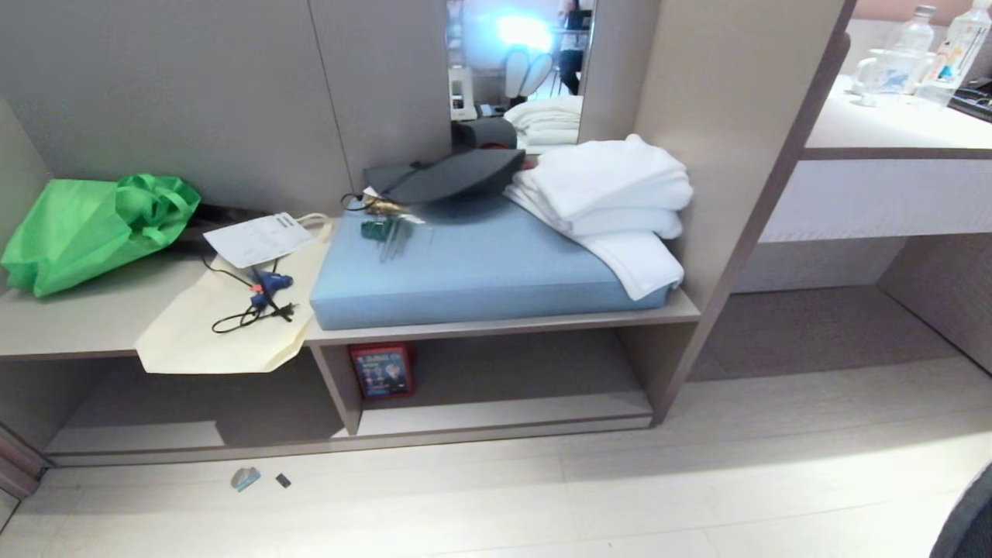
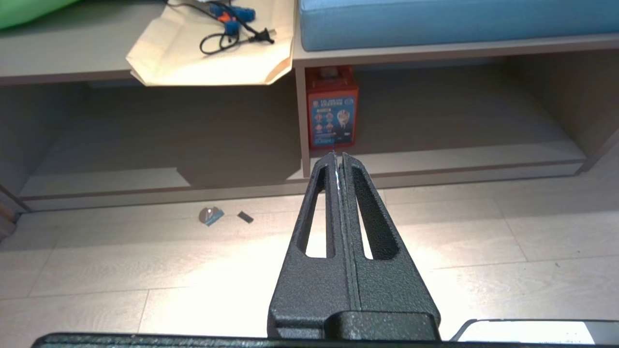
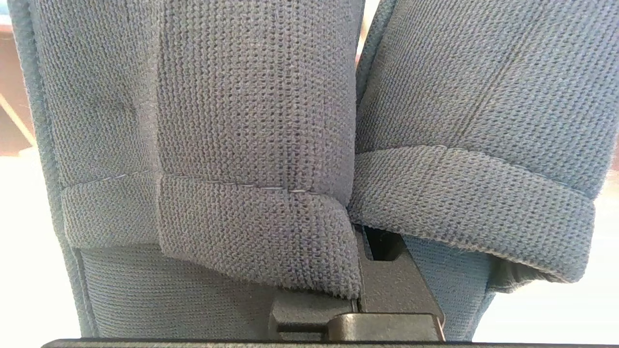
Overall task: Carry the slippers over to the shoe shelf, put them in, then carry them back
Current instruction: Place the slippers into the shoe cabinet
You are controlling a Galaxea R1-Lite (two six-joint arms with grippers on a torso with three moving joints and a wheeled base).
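Note:
The slippers (image 3: 251, 121) are dark grey knit slides, and they fill the right wrist view. Their broad straps drape over my right gripper (image 3: 358, 270), which is shut on them; its fingertips are hidden under the fabric. The shoe shelf (image 1: 504, 411) is the low open cubby under the blue seat cushion (image 1: 480, 271). It also shows in the left wrist view, shoe shelf (image 2: 459, 162), straight ahead of my left gripper (image 2: 338, 157). That gripper hangs over the floor, shut and empty. Neither arm shows in the head view.
A red box (image 1: 381, 370) stands at the cubby's left end. Folded white towels (image 1: 612, 201) and a dark cap (image 1: 457, 174) lie on the cushion. A green bag (image 1: 93, 225) and a cream tote (image 1: 225, 325) sit on the neighbouring bench. Two small scraps (image 1: 246, 478) lie on the floor.

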